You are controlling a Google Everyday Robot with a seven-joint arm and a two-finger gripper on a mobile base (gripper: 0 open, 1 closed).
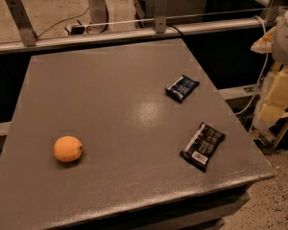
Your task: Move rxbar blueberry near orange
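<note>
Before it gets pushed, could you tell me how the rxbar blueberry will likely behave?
The rxbar blueberry lies flat, so it will probably slide rather than roll. Small and thin, it is likely light. The hand is beyond the right edge of the table.

The orange (67,148) lies on the surface (110,95) toward its front left. The small snack bar (182,88) lies to the right and further back, well apart from the orange. The longer bar (202,146) lies in front of the small one, near the front right corner. The hand (274,107) hangs beyond the surface's right edge, apart from both bars. A rail (110,35) runs behind the far edge.
</note>
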